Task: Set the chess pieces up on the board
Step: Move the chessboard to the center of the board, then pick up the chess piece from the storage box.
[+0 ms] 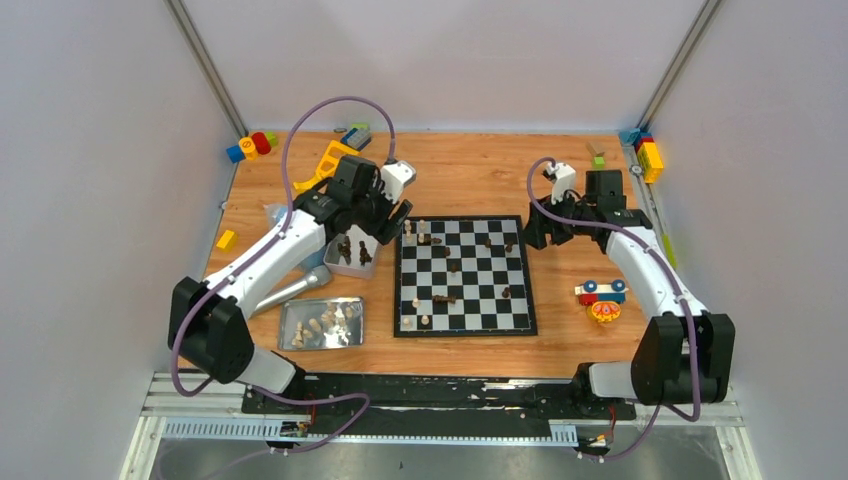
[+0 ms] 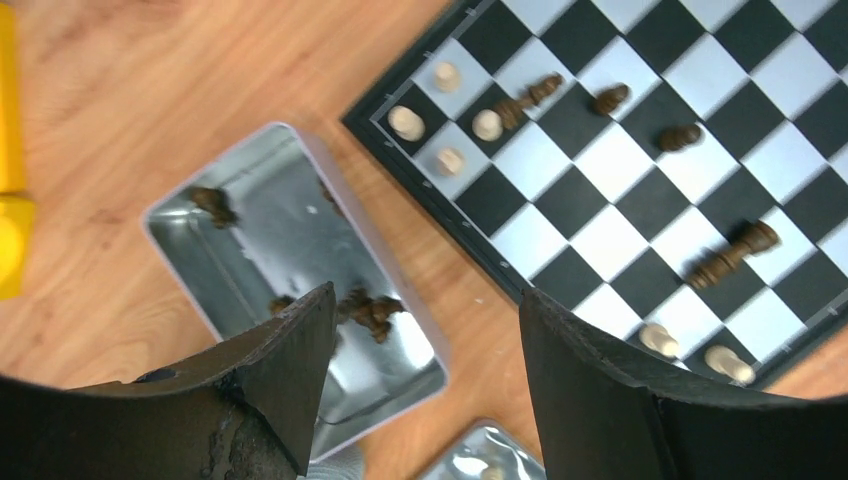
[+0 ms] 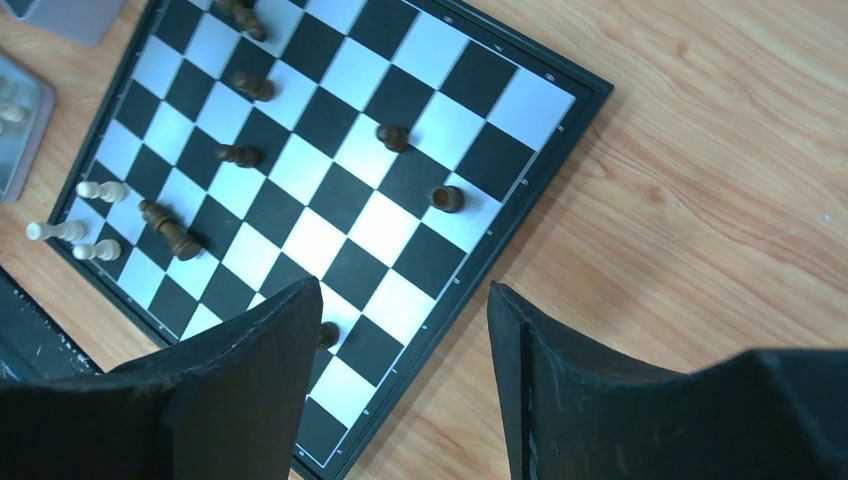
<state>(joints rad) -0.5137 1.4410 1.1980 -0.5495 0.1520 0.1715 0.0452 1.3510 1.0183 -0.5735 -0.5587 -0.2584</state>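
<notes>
Chess pieces (image 2: pixel 372 312): tiny, prob. light, rigid, tip-prone; grip mid-stem. L hand (image 2: pixel 425 295), R hand (image 3: pixel 402 290): open and part open, both empty.

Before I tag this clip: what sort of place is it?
Probably a robotics lab test cell: plain pale panels enclose a wooden table, the left arm and right arm are mounted at its near edge, and props are staged: chessboard, metal trays, toy blocks.
</notes>
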